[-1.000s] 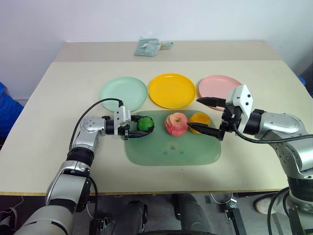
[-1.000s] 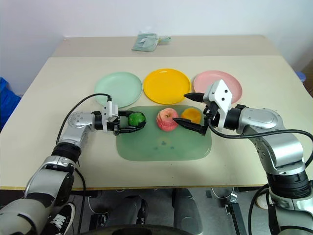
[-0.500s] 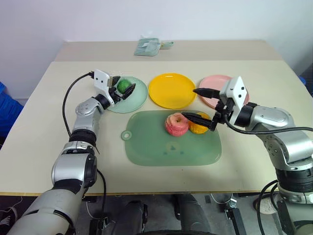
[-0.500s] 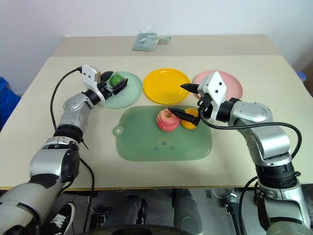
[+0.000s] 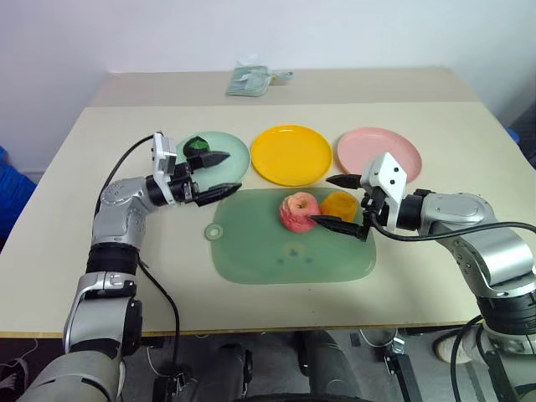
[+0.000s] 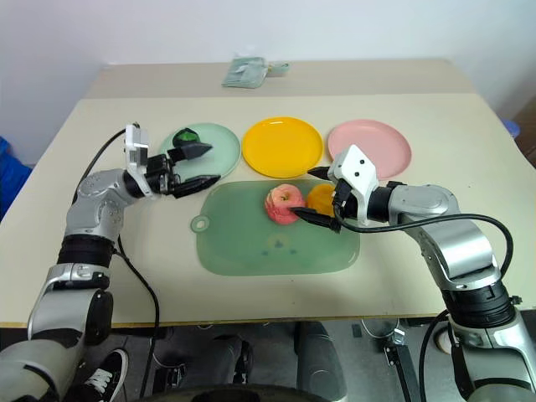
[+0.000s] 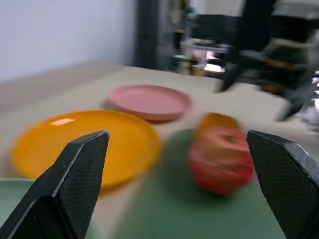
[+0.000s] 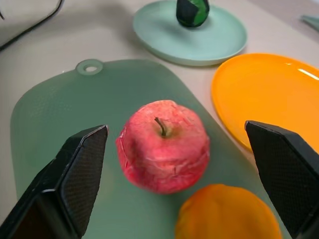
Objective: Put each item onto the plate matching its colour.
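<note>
**Desk:** So what lay on the table (image 5: 75, 159), biggest thing first?

**Photographer:** A pale green mat (image 5: 260, 251) took the middle, with three plates in a row behind it: mint green plate (image 5: 239, 151), yellow plate (image 5: 291, 154), pink plate (image 5: 377, 148). The pink-red fruit (image 5: 299, 212) and the orange fruit (image 5: 339, 206) sat side by side on the mat, touching or nearly so. The dark green fruit (image 5: 197, 144) rested on the mint plate's far left part.

**Desk:** And the grippers?

**Photographer:** The left gripper (image 5: 216, 173) hung over the near edge of the mint plate, fingers spread wide, empty, the green fruit apart from it. The right gripper (image 5: 339, 202) stood wide too, holding nothing, its two fingers bracketing the red and orange fruits.

**Desk:** Which step was that?

**Photographer:** By my reading, green was done and red was in hand. The next move called for centring on the red fruit alone, keeping the orange one out of the pinch, then carrying it to a plate
</note>
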